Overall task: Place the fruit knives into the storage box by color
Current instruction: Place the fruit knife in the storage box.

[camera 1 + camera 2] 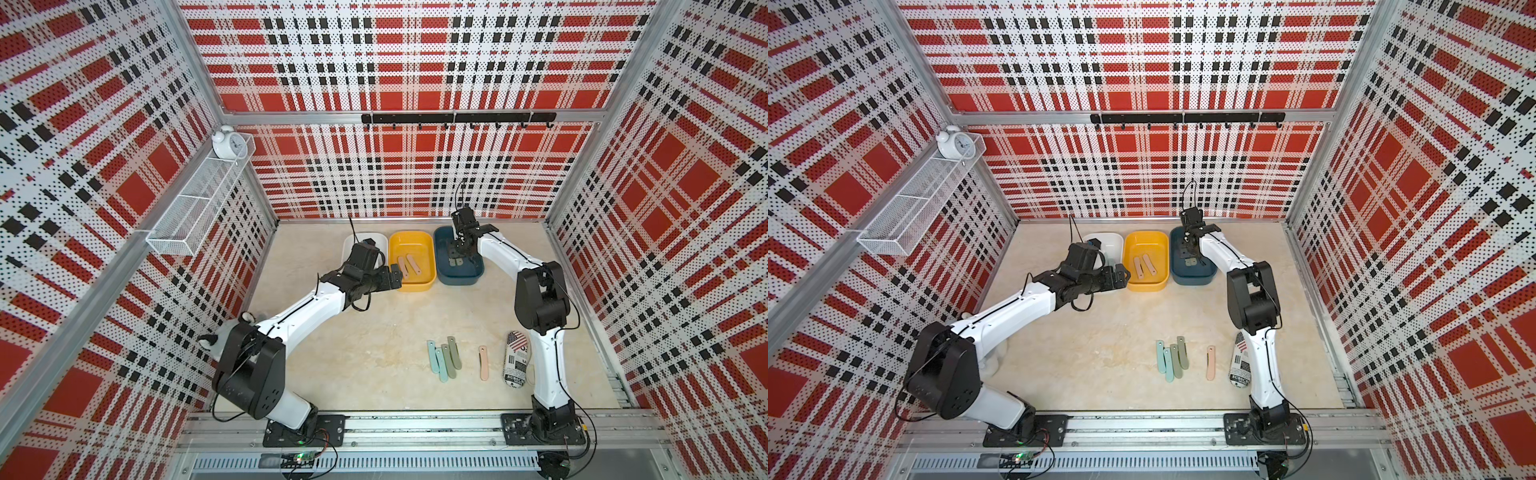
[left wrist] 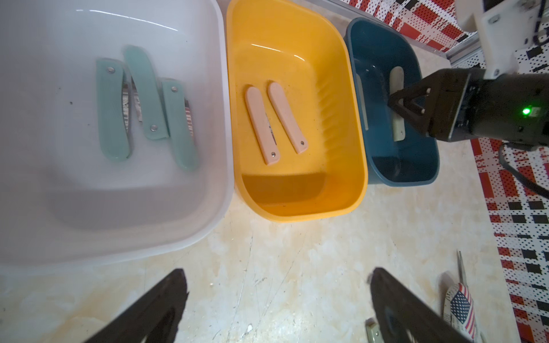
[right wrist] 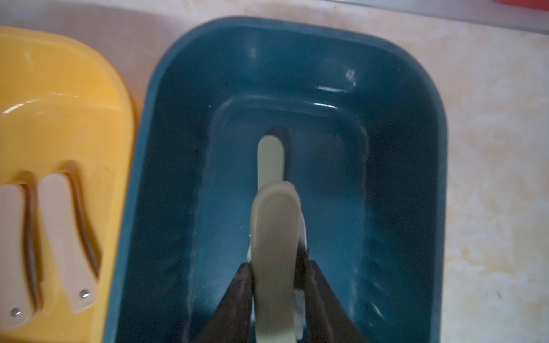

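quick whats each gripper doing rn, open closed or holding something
left gripper: open, holding nothing
right gripper: opening, letting go of a sage green knife over the blue box

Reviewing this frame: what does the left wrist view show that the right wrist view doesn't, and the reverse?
Left wrist only: the white box with three mint knives, the newspaper-print cylinder, the open left gripper. Right wrist only: that the right gripper is letting go of a sage knife, with a second sage knife lying below it. Both: the blue box and the yellow box with two pink knives.
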`<state>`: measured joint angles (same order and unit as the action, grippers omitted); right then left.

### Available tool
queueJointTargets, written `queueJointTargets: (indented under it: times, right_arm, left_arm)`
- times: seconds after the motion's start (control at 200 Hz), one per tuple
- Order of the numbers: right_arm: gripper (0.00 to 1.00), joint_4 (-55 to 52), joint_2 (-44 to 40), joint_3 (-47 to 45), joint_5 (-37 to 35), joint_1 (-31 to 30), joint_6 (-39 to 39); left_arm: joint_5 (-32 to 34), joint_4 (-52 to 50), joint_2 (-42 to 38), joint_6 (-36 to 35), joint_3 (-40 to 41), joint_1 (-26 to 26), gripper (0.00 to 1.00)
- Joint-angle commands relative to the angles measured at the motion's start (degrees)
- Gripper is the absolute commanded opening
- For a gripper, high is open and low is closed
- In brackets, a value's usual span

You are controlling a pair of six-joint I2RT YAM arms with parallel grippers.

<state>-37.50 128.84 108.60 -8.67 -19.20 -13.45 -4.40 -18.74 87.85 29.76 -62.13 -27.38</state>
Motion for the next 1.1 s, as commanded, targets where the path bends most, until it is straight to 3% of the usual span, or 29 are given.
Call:
queueJointTargets:
  times: [0.0,0.22,0.446,0.556,0.576,0.641,0.887,1.092]
  right_arm:
    - [0.35,1.5,1.7,2.2,1.3,0.1,-1.2]
    - [0.47,1.7,2.5,3.6,1.2,0.2,-1.4]
    - [0.57,1.9,-7.9,-1.1,1.6,-0.2,-1.5]
    - [0.7,2.8,-16.1,-9.5,1.2,-1.3,-2.9]
    - [0.8,2.9,-17.6,-11.4,1.3,-1.5,-3.2]
    - [1.0,3.4,-23.1,-19.3,1.2,-2.2,-4.1]
    - [1.0,-0.1,-43.4,-44.9,-0.8,-6.8,-9.2]
    - [1.0,-0.4,-57.4,-58.9,-0.3,-6.8,-12.4]
  left_arm:
    - [0.9,0.2,1.4,-0.2,-2.2,-0.5,0.98]
    - [1.9,-0.5,2.2,-0.5,-3.0,-1.7,0.98]
    - [3.7,-3.3,2.1,-0.9,-4.1,-4.3,0.98]
    - [4.3,-4.9,2.1,-0.3,-4.3,-6.8,0.98]
    - [4.5,-5.4,2.2,-0.1,-4.5,-7.3,0.98]
    - [5.8,-8.0,2.6,0.2,-5.2,-9.9,0.98]
    - [8.7,-13.6,2.2,3.2,-3.5,-19.3,0.99]
    - [8.9,-14.8,6.1,9.1,-2.4,-29.5,0.94]
